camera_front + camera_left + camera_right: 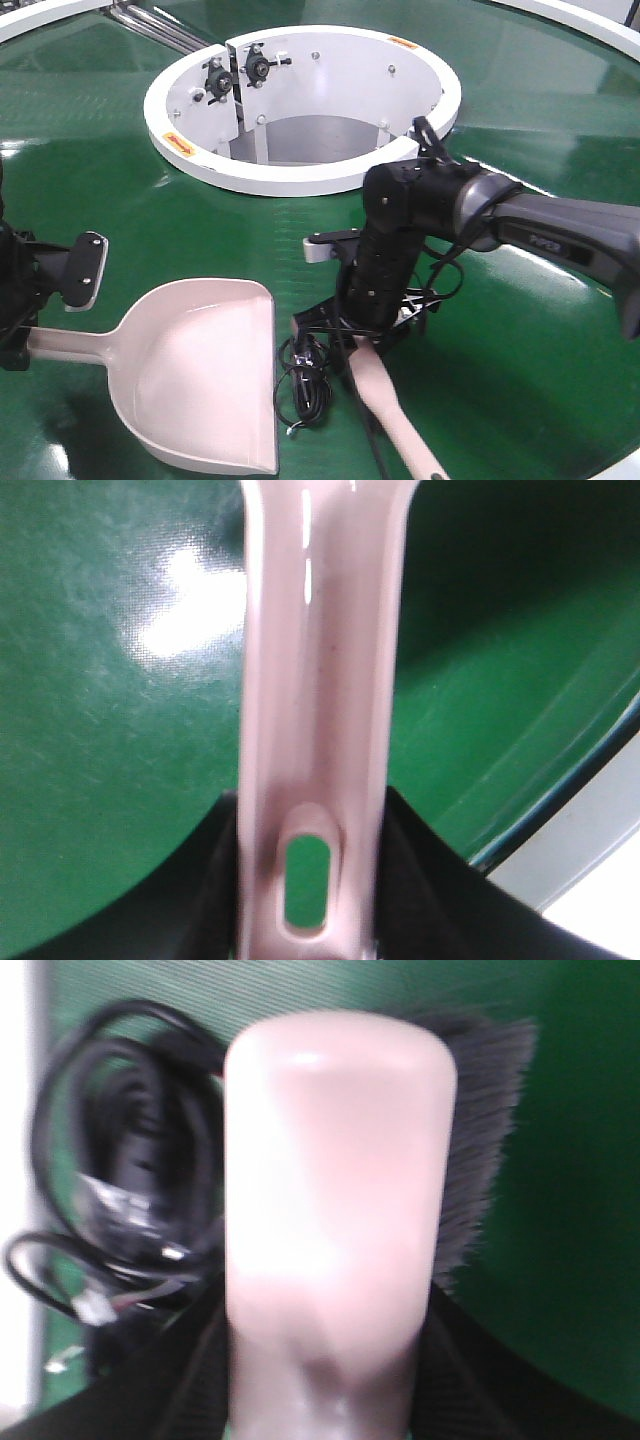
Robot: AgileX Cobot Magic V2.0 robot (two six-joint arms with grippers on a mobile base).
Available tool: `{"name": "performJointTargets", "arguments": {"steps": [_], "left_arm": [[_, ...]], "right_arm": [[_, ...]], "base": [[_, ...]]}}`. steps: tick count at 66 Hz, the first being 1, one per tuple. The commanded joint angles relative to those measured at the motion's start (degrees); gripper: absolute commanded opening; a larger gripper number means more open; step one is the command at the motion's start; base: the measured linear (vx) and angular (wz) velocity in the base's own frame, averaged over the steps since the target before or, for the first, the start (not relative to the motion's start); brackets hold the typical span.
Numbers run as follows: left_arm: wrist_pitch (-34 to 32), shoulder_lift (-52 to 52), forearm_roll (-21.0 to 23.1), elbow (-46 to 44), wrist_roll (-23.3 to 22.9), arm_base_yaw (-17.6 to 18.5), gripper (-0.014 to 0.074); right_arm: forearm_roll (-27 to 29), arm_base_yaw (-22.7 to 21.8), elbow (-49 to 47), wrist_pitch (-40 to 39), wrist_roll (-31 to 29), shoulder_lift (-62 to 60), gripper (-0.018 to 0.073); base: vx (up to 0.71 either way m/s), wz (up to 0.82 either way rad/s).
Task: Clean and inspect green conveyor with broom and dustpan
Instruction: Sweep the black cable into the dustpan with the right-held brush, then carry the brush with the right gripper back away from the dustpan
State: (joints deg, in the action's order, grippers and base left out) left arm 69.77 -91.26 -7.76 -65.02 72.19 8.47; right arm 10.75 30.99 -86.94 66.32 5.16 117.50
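left gripper (312, 905) clamped on the dustpan (200, 370) handle | right gripper (372, 335) clamped on the broom (392, 402) near its head | dustpan flat on green conveyor (540, 400) | black cable bundle (305, 375) outside pan mouth, beside broom

Pale dustpan (200, 370) beside broom (395, 400) on green conveyor (100, 150).

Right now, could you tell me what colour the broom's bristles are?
Bristles: dark grey, clearest in the right wrist view.

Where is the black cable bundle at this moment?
Front view: the black cable bundle lies on the green conveyor, low centre, between the dustpan and the broom.
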Motion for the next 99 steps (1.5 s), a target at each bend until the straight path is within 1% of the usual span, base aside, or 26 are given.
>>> {"name": "performJointTargets", "arguments": {"steps": [1, 21, 32, 44, 50, 82, 86, 99], "left_arm": [[1.67, 2.13, 0.79, -1.77, -0.58, 0.35, -0.0023], [1.67, 2.13, 0.79, -1.77, -0.58, 0.35, -0.0023], [1.67, 2.13, 0.79, -1.77, -0.58, 0.35, -0.0023], [1.67, 2.13, 0.79, -1.77, -0.58, 0.35, -0.0023], [1.67, 2.13, 0.79, -1.77, -0.58, 0.35, -0.0023], [1.67, 2.13, 0.79, -1.77, -0.58, 0.35, -0.0023], [1.67, 2.13, 0.79, -1.77, -0.58, 0.35, -0.0023], [1.67, 2.13, 0.79, -1.77, -0.58, 0.35, -0.0023]], "right_arm": [[3.33, 1.56, -3.48, 0.35, 0.42, -0.94, -0.0006], [7.61, 5.48, -11.90, 2.37, 1.13, 3.79, -0.0006], [8.04, 7.30, -17.27, 3.33, 2.15, 5.69, -0.0006], [10.65, 7.93, -22.14, 4.25, 2.33, 7.11, -0.0006], [10.59, 8.25, -23.43, 4.38, 2.33, 7.29, -0.0006], [10.07, 8.25, -24.27, 6.01, 2.33, 7.61, -0.0006], [9.69, 8.19, -24.27, 7.12, 2.28, 7.61, -0.0006], [7.48, 8.19, -24.10, 7.12, 2.86, 5.93, -0.0006]], "base": [[0.00, 0.00], [0.00, 0.00], [0.00, 0.00], [0.00, 0.00], [0.00, 0.00], [0.00, 0.00], [0.00, 0.00], [0.00, 0.00]]}}
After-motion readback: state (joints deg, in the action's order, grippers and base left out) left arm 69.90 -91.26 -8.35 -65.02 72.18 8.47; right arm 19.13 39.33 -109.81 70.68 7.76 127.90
